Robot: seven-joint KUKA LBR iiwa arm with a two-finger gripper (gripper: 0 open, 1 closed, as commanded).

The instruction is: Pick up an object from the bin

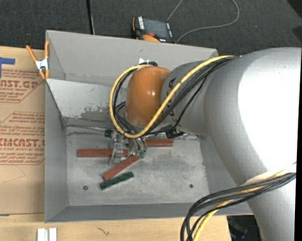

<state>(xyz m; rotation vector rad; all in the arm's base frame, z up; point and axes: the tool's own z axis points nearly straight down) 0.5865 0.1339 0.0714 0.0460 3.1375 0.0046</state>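
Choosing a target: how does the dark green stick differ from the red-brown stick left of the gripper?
Colour: the red-brown stick is rust red, the dark green stick almost black. Pose: the red-brown one lies level across the view, the green one slants. Place: the red-brown one's right end reaches the gripper; the green one lies apart, lower in the view. Both are thin and flat on the bin floor.

This looks like a robotics lab or test workshop: a large silver industrial arm point(251, 112), its wrist under an orange cover point(144, 99) and looped with yellow and black cables point(113, 100), reaches into a scuffed grey metal bin point(55, 153). Behind the bin an orange-and-black device point(152, 28) with a trailing lead lies on dark carpet point(26, 12).
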